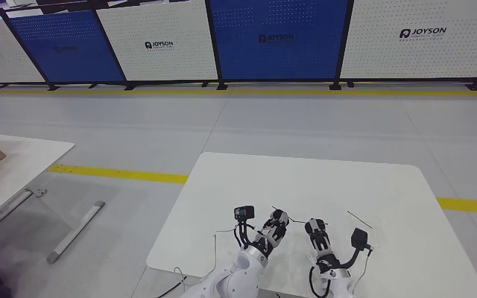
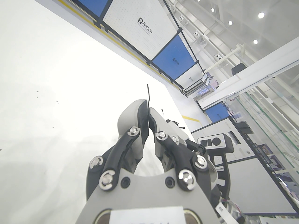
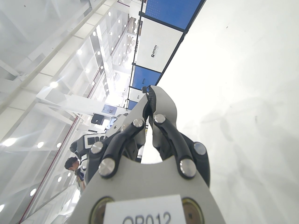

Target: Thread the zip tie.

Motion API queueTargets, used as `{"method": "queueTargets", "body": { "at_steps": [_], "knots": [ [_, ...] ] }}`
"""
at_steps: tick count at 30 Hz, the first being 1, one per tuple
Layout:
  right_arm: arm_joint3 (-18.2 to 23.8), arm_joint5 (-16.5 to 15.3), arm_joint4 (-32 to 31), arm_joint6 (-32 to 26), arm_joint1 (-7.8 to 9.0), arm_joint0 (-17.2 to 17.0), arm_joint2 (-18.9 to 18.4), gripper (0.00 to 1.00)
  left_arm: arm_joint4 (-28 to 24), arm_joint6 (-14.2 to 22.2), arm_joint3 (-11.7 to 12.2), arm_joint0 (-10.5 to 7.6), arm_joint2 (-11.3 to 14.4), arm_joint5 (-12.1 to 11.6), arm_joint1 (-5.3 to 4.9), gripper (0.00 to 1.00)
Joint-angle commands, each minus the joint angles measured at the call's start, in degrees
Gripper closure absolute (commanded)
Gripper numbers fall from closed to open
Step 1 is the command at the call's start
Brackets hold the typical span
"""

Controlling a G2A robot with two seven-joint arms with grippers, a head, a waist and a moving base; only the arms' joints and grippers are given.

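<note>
A thin black zip tie (image 1: 295, 220) runs between my two grippers, low over the near part of the white table (image 1: 223, 194). My left gripper (image 1: 277, 219) is shut on the strap, and a short tail (image 2: 148, 93) pokes out past its closed fingertips (image 2: 143, 108). My right gripper (image 1: 314, 226) sits close beside it. In the right wrist view, the right gripper (image 3: 149, 94) is shut on the zip tie's small head (image 3: 145, 89), which sticks out at its tip. Whether the tail is through the head is hidden.
A second black zip tie (image 1: 360, 218) lies loose on the table to the right of the right gripper. The table's near edge runs just below both arms. Another white table's corner (image 1: 30, 160) stands far left, across the floor.
</note>
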State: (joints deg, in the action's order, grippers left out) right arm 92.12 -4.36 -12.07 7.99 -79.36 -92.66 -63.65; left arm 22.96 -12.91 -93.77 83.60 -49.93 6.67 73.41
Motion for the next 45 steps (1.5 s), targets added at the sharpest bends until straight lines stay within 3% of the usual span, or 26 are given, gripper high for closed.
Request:
{"method": "queueTargets", "body": {
  "at_steps": [1, 45],
  "knots": [
    [0.0, 0.1, 0.0, 0.0, -0.05, 0.0, 0.1, 1.0, 0.0, 0.0, 0.0, 0.0, 0.0, 0.0, 0.0, 1.0],
    [-0.8, 1.1, -0.3, 0.3, -0.91, 0.5, 0.0, 1.0, 0.0, 0.0, 0.0, 0.0, 0.0, 0.0, 0.0, 1.0]
  ]
}}
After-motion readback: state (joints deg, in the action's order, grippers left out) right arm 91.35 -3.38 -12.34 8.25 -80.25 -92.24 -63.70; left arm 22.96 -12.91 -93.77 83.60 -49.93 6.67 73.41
